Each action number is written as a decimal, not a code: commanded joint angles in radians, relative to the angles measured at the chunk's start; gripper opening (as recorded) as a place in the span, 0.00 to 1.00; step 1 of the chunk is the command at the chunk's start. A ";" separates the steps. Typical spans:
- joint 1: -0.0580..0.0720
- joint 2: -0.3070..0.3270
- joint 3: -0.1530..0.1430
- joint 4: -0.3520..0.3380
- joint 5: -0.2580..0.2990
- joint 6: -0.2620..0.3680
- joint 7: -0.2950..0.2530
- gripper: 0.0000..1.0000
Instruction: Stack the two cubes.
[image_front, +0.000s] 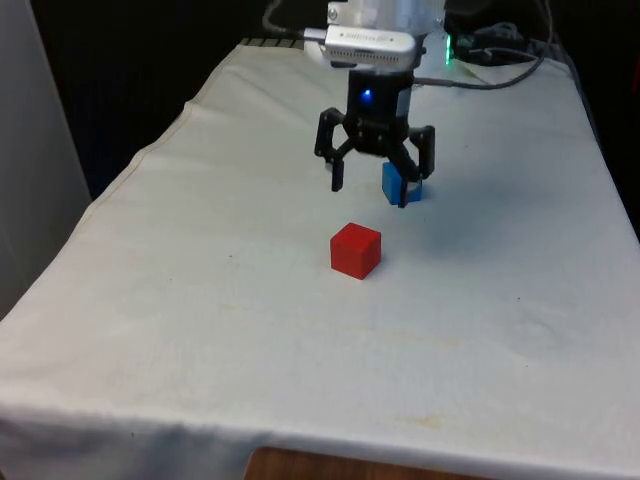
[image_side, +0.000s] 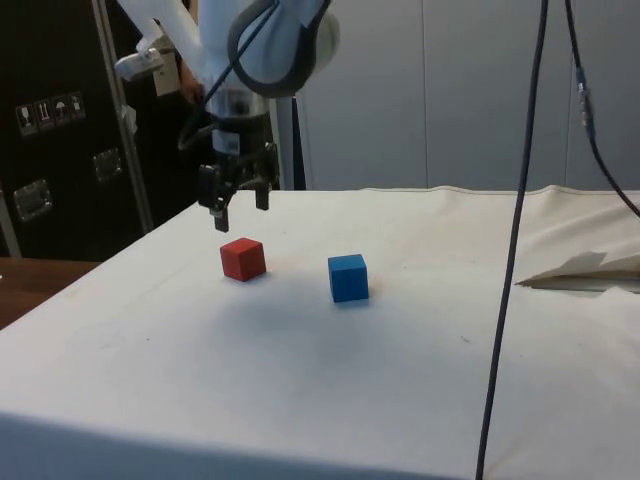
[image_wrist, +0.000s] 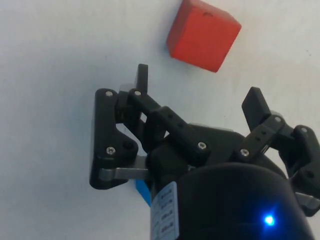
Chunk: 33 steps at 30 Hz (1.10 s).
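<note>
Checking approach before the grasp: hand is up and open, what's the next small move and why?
Probably shift the hand over the red cube, then lower. It hangs open and empty above the cloth, off to one side of that cube in the wrist view. The blue cube sits apart on the cloth, so nothing is stacked yet.

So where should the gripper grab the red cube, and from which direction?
Come straight down from above and close on two opposite vertical faces of the small red cube. It sits flat on the white cloth with free space all round, and the blue cube stands well apart. It's turned slightly relative to the open black gripper, so the wrist probably needs rotating to square up.
</note>
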 joint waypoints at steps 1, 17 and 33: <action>-0.005 0.005 0.004 0.002 0.008 0.008 -0.006 1.00; -0.026 0.086 -0.005 0.011 0.020 0.128 -0.018 1.00; -0.022 0.127 -0.021 0.034 0.065 0.175 -0.038 1.00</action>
